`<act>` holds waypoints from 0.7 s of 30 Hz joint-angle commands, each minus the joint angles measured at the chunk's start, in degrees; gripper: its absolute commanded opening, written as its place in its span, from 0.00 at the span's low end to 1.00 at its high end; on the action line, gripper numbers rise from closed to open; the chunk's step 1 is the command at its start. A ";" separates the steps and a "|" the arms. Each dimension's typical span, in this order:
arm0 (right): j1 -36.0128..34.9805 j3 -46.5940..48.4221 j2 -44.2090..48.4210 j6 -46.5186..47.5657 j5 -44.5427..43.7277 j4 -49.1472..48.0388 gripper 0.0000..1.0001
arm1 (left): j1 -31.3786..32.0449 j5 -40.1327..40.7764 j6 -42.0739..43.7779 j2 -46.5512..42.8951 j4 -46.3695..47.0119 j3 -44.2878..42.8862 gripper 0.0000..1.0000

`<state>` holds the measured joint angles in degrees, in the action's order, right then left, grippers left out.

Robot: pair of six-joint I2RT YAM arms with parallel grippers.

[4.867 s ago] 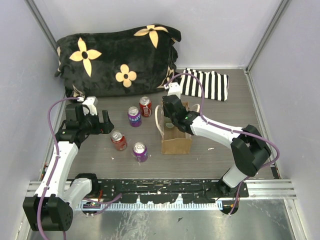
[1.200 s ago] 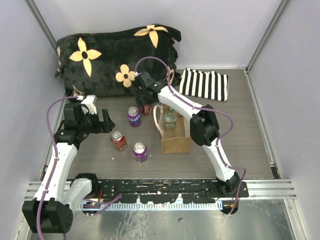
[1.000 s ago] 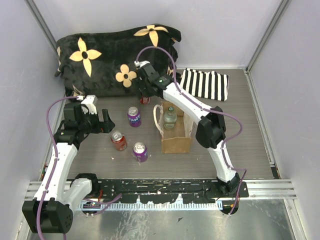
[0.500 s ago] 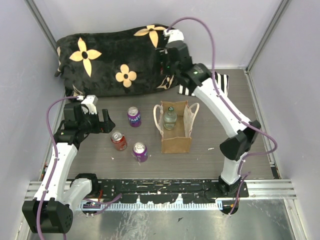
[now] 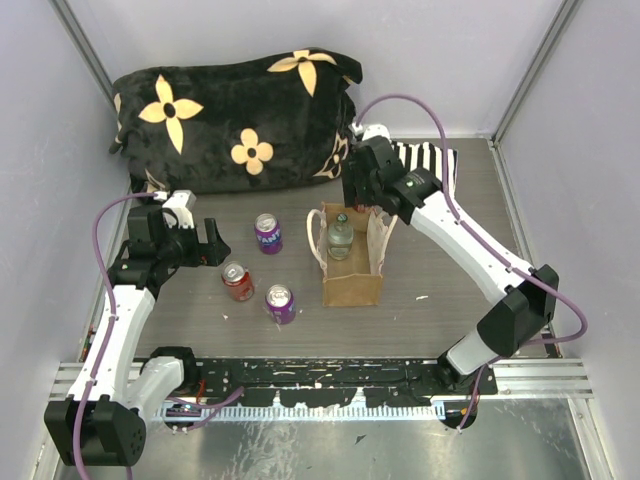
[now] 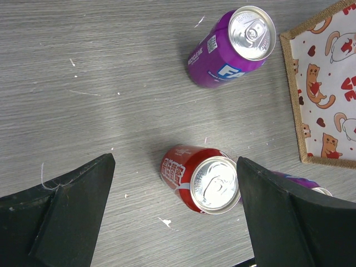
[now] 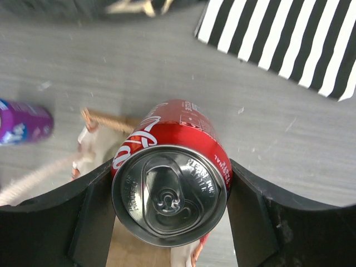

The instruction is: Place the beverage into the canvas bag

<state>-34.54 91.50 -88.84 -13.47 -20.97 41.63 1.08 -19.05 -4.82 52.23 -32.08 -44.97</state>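
My right gripper [image 5: 362,196] is shut on a red cola can [image 7: 169,189], held upright in the air just behind the back edge of the canvas bag [image 5: 352,275]. The bag is tan with cream handles [image 5: 317,237] and stands open with a clear glass bottle [image 5: 340,235] inside. In the right wrist view the bag's rim [image 7: 105,119] and a handle [image 7: 33,178] lie under the can. My left gripper [image 5: 210,245] is open and empty above another red can [image 6: 203,178], with the bag's cat-print outer side to its right.
Three cans stand left of the bag: purple [image 5: 267,232], red [image 5: 238,281], purple [image 5: 279,303]. A black cushion with yellow flowers [image 5: 235,120] lies at the back left. A black-and-white striped cloth [image 5: 435,165] lies behind the bag.
My right gripper took the red can from beside the cushion, lifted it toward the back, and has now come down and forward to the bag's back edge. The left arm has not moved.
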 commanded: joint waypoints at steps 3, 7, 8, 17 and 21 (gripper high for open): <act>-0.06 -6.56 9.42 -3.77 -0.21 -5.68 0.01 | 0.17 -1.25 -0.52 0.13 0.42 -0.29 0.98; -0.08 -9.34 10.79 -4.80 0.54 -5.61 0.01 | 0.20 -1.37 -0.62 0.03 0.35 -0.36 0.98; -0.08 -9.83 11.03 -5.00 0.68 -5.52 0.01 | 0.16 -1.37 -0.63 0.06 0.40 -0.38 0.98; -0.14 -12.09 13.10 -6.22 2.51 -5.02 0.01 | 0.18 -1.68 -0.80 -0.45 0.34 0.00 0.98; -0.17 -12.26 14.29 -6.21 3.37 -5.60 0.01 | 0.23 -1.80 -0.93 -0.51 0.34 0.06 0.98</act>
<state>-34.68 77.60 -79.61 -18.72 -17.65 41.85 1.17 -19.75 -5.23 52.29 -32.08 -44.97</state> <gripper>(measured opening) 0.734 0.979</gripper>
